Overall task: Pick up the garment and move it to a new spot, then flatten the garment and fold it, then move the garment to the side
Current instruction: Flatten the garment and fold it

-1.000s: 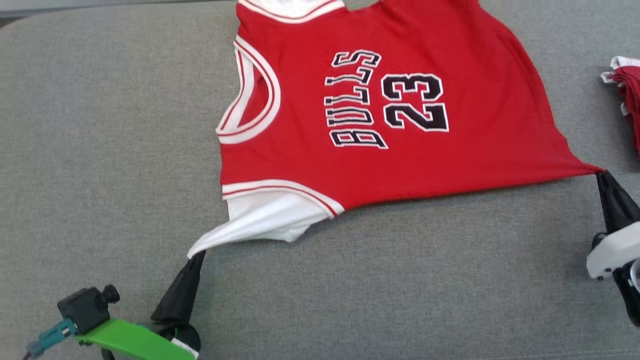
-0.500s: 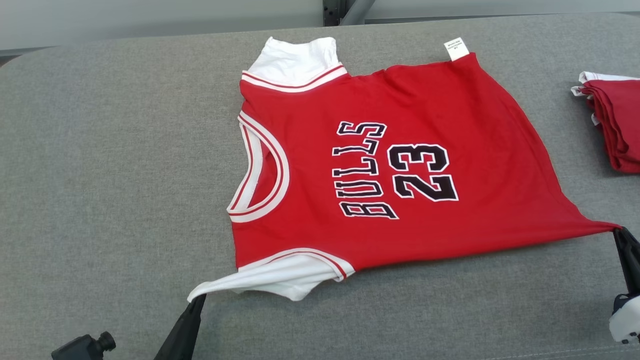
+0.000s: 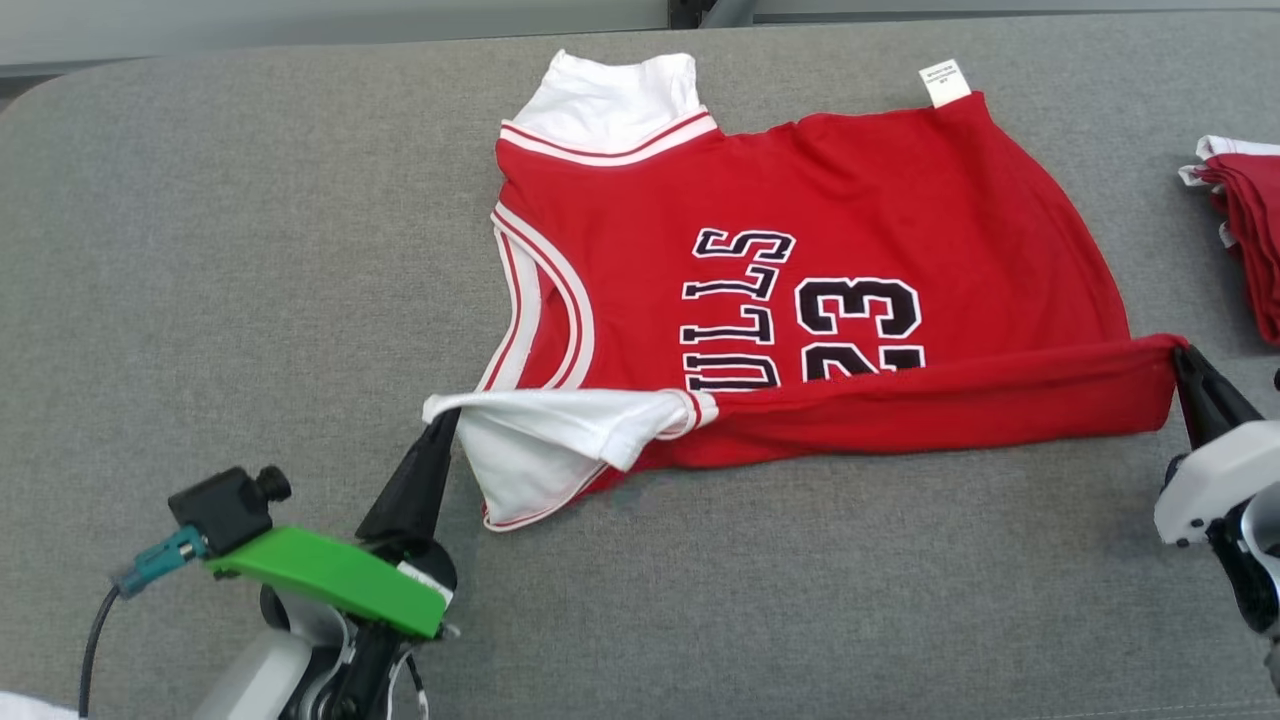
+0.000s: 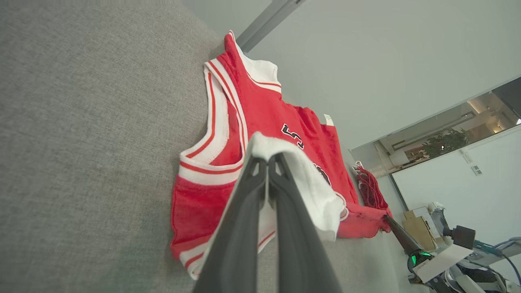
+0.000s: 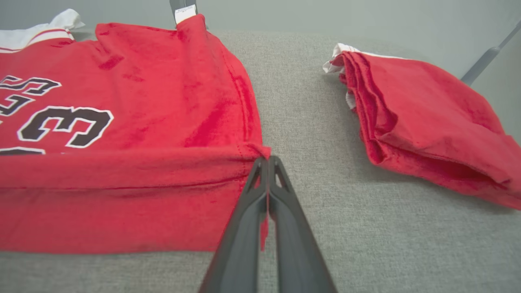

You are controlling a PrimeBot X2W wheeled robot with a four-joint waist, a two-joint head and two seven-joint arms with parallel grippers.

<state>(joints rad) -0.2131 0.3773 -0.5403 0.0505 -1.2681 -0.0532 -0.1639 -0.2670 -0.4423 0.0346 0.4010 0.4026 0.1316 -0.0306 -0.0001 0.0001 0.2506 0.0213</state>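
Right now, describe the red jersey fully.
The red sleeveless jersey, soft fabric with white-and-red trim, white shoulder parts, black BULLS 23 lettering and a white tag, lies spread on the grey fabric surface. Its near edge is lifted and folded partly over the lettering, pinched at each end by the shut left claw and right claw.

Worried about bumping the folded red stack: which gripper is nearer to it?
Right. The right gripper, shut on the jersey's hem corner, sits beside the folded red stack, on its near side. The left gripper holds the white shoulder strap, across the jersey.
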